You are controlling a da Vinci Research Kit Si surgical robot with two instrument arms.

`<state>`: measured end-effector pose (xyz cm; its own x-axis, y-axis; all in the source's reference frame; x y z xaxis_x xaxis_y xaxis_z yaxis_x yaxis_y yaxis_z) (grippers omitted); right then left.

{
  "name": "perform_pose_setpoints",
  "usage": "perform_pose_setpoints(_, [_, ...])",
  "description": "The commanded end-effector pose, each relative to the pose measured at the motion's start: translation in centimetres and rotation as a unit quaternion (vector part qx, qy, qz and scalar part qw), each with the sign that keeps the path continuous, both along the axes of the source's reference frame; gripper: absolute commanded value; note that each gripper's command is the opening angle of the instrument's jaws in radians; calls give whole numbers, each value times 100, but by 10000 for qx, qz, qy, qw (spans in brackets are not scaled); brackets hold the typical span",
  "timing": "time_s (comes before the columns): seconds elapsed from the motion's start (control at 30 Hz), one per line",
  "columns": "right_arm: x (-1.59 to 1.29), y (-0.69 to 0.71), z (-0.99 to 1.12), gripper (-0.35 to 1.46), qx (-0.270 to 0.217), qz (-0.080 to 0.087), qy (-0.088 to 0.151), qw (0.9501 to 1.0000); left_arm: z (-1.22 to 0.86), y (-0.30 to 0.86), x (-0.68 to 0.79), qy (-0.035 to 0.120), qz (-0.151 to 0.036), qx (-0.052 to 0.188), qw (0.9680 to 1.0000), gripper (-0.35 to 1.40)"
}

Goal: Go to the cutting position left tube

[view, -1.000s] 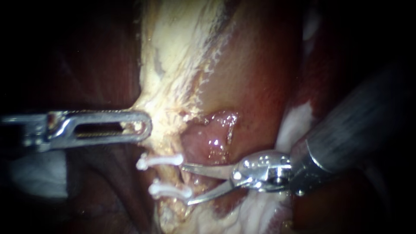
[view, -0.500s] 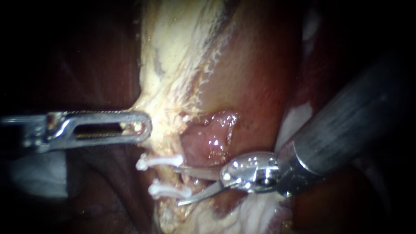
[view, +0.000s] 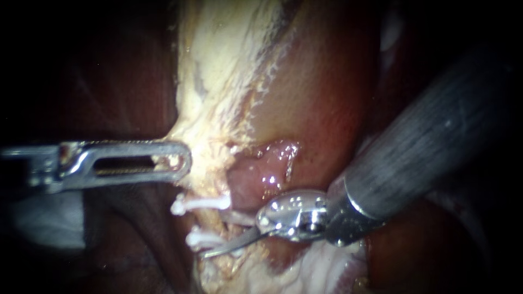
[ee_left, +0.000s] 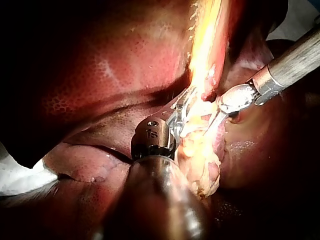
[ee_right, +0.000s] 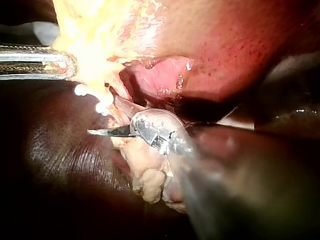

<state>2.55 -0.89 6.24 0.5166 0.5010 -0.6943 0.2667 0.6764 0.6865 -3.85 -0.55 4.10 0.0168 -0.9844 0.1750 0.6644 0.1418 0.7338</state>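
**Ana:** What is the left instrument [view: 180,161] doing?

**Ben:** Its end effector is clamping on the pale tissue [view: 218,81], at that tissue's left edge. I think it is pulling that tissue to the left. That way the tube is lying straight and is easy to reach.

**Ana:** Where is the tube [view: 212,223] sitting?

**Ben:** It is sitting in the middle, a little nearer than the left instrument's tip. It is running from far to near. Two white clips are lying across it, the far clip [view: 200,204] and the near clip [view: 202,238].

**Ana:** How is it looking?

**Ben:** It is looking thin, yellowish and wet. Lumpy pale bits are hiding part of it.

**Ana:** And the right instrument [view: 218,233]?

**Ben:** It is coming in from the right with two thin blades. Its end effector is standing apart, clamping nothing. The far blade is lying between the two clips. The near blade is crossing right by the near clip. The tube seems to be lying in the gap. I cannot tell if a blade is touching it.

**Ana:** Why is it standing apart like that?

**Ben:** I think it is getting ready to take the tube between the blades. A cut between the clips would leave a clip on each end. The near blade is looking very close to the near clip, so it may need to go a bit farther away.
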Motion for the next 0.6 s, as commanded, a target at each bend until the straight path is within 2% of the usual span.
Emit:
perform_pose_setpoints(0.03, [0,-1,-1,142,28,0,49,10000,0,0,0,1,0,0,10000,-35])
perform_pose_setpoints(0.37, [18,-7,-13,140,186,-88,342,9992,1,0,0,0,1,0,10000,-35])
perform_pose_setpoints(0.6, [36,-6,-10,135,267,-76,384,9989,1,0,-1,1,-1,0,10000,-35])
